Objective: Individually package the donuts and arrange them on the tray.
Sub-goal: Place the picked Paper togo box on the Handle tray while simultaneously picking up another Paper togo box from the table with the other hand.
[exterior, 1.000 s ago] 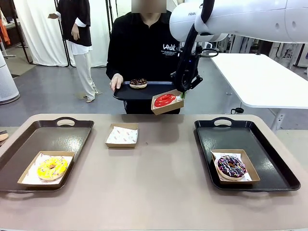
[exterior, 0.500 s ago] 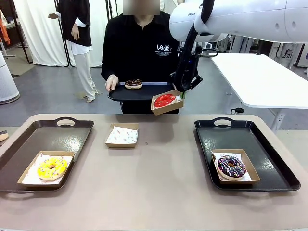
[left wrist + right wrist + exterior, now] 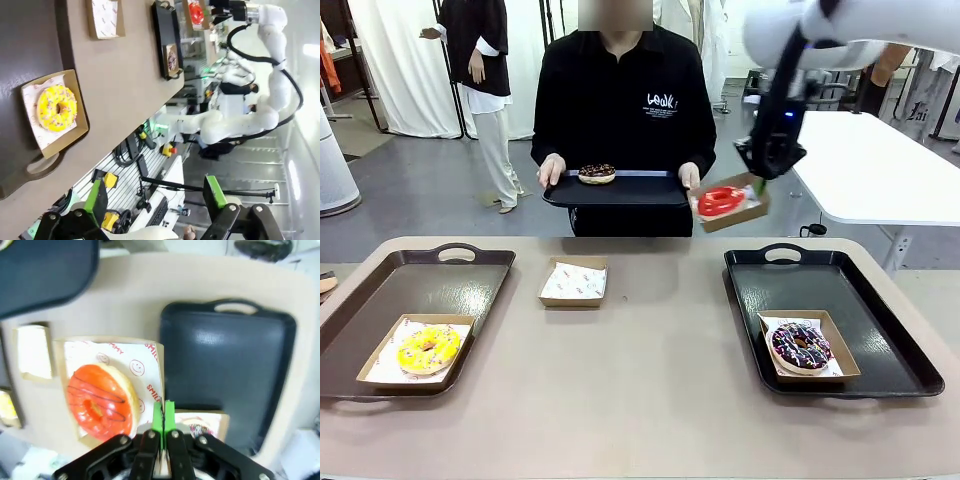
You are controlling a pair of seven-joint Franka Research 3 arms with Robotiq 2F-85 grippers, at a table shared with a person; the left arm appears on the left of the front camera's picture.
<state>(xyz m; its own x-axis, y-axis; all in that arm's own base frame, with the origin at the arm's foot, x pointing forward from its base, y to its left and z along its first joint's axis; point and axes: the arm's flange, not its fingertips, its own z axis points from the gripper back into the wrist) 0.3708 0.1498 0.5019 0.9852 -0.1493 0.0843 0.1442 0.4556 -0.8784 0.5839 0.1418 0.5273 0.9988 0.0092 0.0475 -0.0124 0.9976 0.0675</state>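
While my right gripper [image 3: 757, 184] hangs pinched shut on the rim of the paper box [image 3: 745, 212] holding the red donut [image 3: 721, 201], high over the far right, the right tray [image 3: 750, 300] lies below and nearer me, its far half bare.

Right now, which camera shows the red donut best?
The right wrist view: the red donut is close, seen from above in its paper-lined box, whose edge the right tool pinches. The front view shows it smaller and side-on; in the left wrist view it is tiny and far off.
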